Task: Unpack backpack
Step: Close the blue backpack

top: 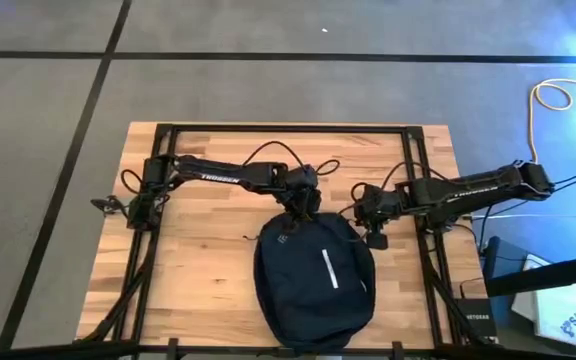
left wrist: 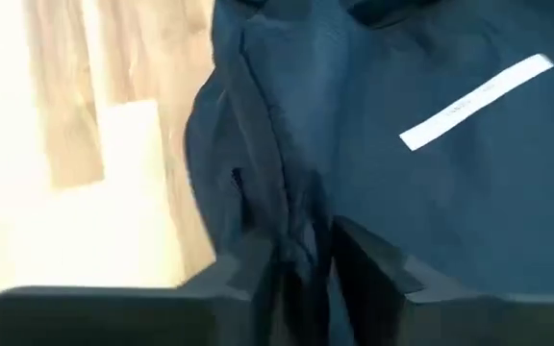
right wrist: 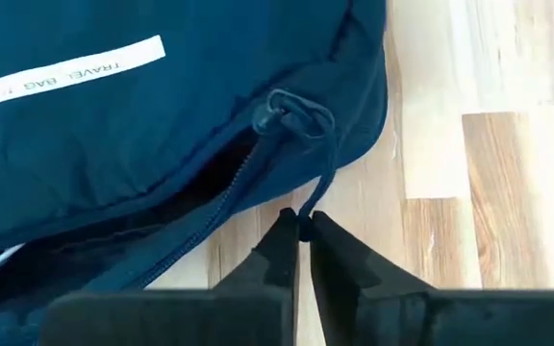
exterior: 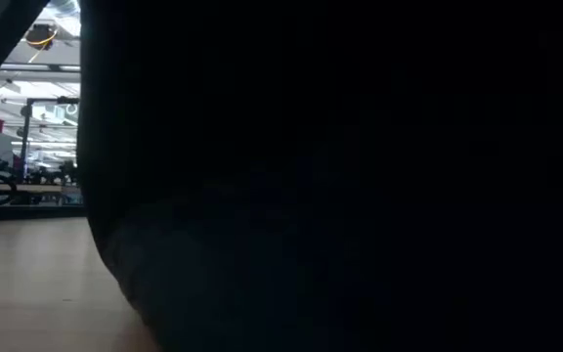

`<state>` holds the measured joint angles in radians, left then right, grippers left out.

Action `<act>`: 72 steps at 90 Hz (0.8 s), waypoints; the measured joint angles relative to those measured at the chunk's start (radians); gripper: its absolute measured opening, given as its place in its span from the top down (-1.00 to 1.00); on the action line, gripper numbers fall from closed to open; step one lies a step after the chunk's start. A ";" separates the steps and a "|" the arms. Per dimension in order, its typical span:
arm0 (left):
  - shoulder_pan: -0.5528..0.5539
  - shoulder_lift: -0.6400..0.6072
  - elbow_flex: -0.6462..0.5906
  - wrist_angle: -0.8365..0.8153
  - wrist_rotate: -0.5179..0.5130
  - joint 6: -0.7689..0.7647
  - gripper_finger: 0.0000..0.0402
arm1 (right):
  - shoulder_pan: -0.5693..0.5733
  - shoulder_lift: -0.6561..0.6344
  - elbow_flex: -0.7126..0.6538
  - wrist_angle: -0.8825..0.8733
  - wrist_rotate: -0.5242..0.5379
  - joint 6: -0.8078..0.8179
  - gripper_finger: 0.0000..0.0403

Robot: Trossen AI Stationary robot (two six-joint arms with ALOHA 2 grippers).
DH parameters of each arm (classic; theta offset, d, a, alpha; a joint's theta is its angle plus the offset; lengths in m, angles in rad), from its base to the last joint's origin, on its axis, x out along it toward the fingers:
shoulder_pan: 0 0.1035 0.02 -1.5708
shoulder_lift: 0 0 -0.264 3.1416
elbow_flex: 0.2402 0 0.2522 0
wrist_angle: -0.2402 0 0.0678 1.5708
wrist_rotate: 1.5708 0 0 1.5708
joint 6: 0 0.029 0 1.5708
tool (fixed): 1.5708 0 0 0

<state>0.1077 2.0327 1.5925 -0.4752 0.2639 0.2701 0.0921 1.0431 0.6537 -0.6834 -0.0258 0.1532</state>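
The dark navy backpack lies flat on the wooden table near its front edge, its white stripe facing up. In the low view the backpack fills most of the picture. My left gripper is at the bag's far left corner, shut on its fabric. My right gripper is at the bag's far right side, shut on the zipper's pull cord. The zipper gapes a little beside the slider. My left gripper pinches a raised fold of the backpack's fabric between its two fingers, at the bag's far left edge, coming from above and the far side. The rest of the bag lies on the table. My right gripper pinches the free end of the dark pull cord between its fingertips. The cord runs fairly straight from the slider to the fingers, and the bag stays on the table.
A black metal frame runs around the tabletop's far and side edges. Bare wood lies left of the bag, and a narrower strip right of it. Cables and a grey box are off the table's right edge.
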 joint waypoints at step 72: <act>-0.004 0.054 0.000 0.255 0.134 -0.176 -0.44 | 0.306 0.070 0.115 -0.103 0.172 0.163 1.00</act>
<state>0.1038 2.0863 1.5929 -0.2205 0.3977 0.0940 0.3980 1.1127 0.7685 -0.7859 0.1462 0.3157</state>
